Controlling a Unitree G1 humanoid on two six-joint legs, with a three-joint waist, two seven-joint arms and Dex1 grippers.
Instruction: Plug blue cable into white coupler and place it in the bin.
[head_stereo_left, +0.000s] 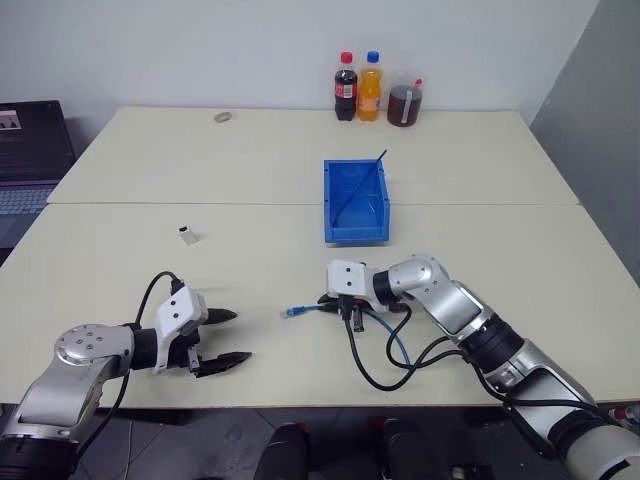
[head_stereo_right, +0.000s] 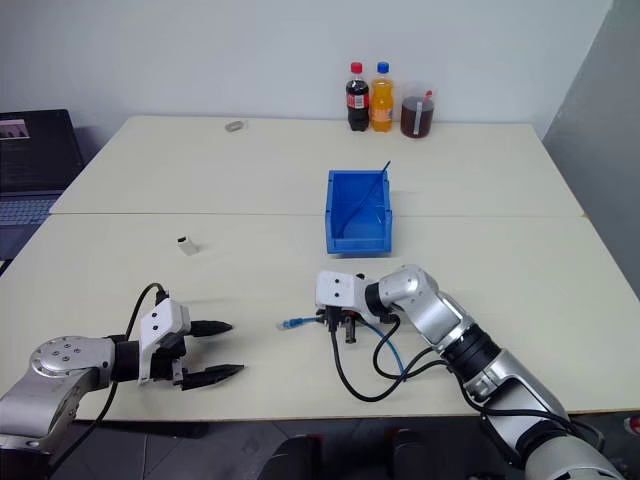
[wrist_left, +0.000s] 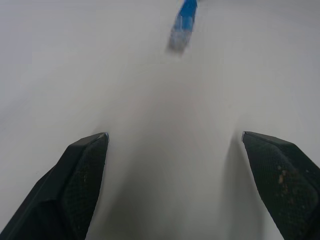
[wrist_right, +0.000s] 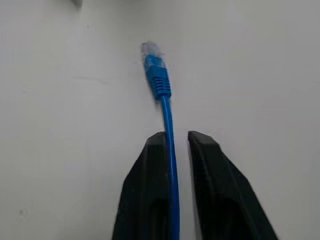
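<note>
You have the right gripper low over the near middle of the tabletop, pointing toward your left, with the blue cable running between its two black fingers; the gap there is narrow and a sliver of space shows beside the cable, so you cannot tell whether the fingers are pinching it or only flanking it. The cable's clear plug sticks out past the fingertips and lies on or just above the tabletop, aimed at your left side, while the rest of the cable loops back under the right wrist beside the thicker black robot wires. Your left gripper sits near the front edge on the left, fingers spread wide with nothing between them, and its tips face the plug across a stretch of bare tabletop; in the left wrist view the plug shows ahead of the spread fingertips, apart from them. The white coupler stands by itself farther back on the left half, well apart from both grippers and from the plug. The bin sits beyond the right gripper near the middle of the tabletop, its low lip facing you. Along the far edge stand two soda bottles and a cup of dark drink, with a small grey oval object to their left
</note>
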